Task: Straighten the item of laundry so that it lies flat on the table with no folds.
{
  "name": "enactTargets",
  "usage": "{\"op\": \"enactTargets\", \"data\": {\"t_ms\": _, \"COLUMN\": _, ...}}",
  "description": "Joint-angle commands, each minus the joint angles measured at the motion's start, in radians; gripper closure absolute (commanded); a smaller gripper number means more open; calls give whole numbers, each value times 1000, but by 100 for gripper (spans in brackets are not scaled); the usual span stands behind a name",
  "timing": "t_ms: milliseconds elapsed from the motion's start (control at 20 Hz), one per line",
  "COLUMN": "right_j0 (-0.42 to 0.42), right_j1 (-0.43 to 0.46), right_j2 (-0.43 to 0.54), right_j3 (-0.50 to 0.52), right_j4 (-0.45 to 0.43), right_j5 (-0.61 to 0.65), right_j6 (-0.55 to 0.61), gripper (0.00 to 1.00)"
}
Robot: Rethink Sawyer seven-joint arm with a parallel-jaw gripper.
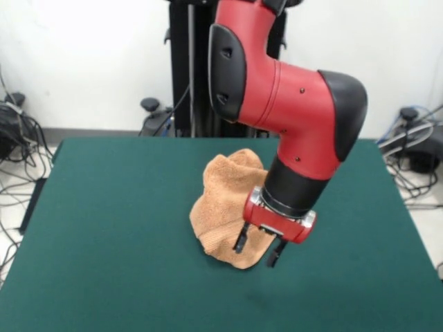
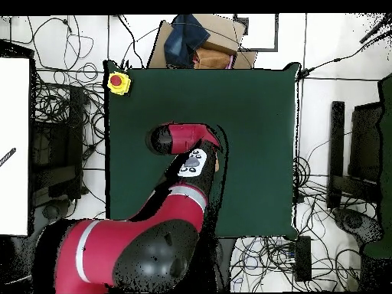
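Note:
The item of laundry (image 1: 225, 200), a peach-orange towel, lies crumpled in a bunched heap near the middle of the dark green table (image 1: 104, 242). My gripper (image 1: 256, 252) hangs just over the towel's near edge and is open, one fingertip in front of the cloth and the other past its edge. Nothing is held between the fingers. In the overhead view my red arm covers almost all of the towel, with only a thin peach sliver (image 2: 217, 162) showing beside the wrist on the table (image 2: 253, 115).
A yellow box with a red button (image 2: 118, 82) sits on one table corner. A cardboard box with blue cloth (image 2: 195, 38) stands beyond the table's far edge. Cables and stands lie on the floor all around.

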Motion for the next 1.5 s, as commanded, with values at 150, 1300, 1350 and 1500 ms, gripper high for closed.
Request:
{"op": "enactTargets", "data": {"t_ms": 150, "right_j0": 83, "right_j1": 101, "right_j2": -91, "right_j3": -41, "right_j4": -51, "right_j5": 143, "right_j6": 107, "gripper": 0}}
{"op": "enactTargets", "data": {"t_ms": 1300, "right_j0": 19, "right_j1": 494, "right_j2": -130, "right_j3": -193, "right_j4": 230, "right_j5": -9, "right_j6": 315, "gripper": 0}}
{"op": "enactTargets", "data": {"t_ms": 1350, "right_j0": 22, "right_j1": 535, "right_j2": -143, "right_j3": -235, "right_j4": 262, "right_j5": 2, "right_j6": 335, "gripper": 0}}
{"op": "enactTargets", "data": {"t_ms": 1500, "right_j0": 6, "right_j1": 627, "right_j2": -153, "right_j3": -348, "right_j4": 334, "right_j5": 82, "right_j6": 344, "gripper": 0}}
